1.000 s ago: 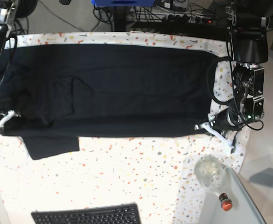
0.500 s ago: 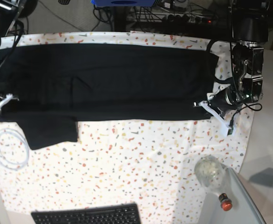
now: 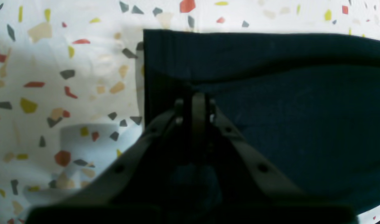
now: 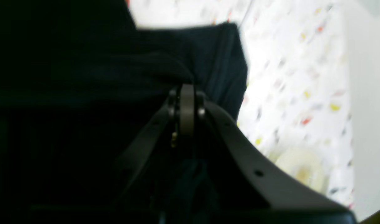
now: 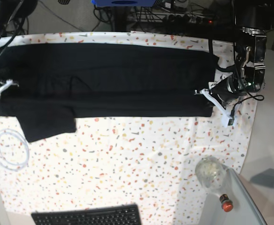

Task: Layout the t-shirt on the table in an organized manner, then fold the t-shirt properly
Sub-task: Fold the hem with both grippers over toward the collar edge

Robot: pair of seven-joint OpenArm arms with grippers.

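Note:
The black t-shirt (image 5: 109, 79) lies as a long band across the far half of the speckled table (image 5: 141, 159), with one sleeve sticking out toward the front at the left. My left gripper (image 5: 200, 93) is at the shirt's right end, shut on its near edge. The left wrist view shows the fingertips (image 3: 198, 102) pinched together on dark fabric (image 3: 286, 109) near a corner. My right gripper (image 5: 8, 86) is at the shirt's left end. Its closed tips (image 4: 186, 93) are clamped on the bunched t-shirt (image 4: 84, 93) in the right wrist view.
A black keyboard (image 5: 87, 216) sits at the table's front edge. A glass bottle with a red cap (image 5: 214, 178) lies at the front right, beside a grey side surface (image 5: 242, 206). A white cable coil (image 5: 8, 150) lies front left. Cables run behind the table.
Both grippers have moved toward the far side of the table, drawing the shirt's near edge with them. The black band is now narrower and sits farther back.

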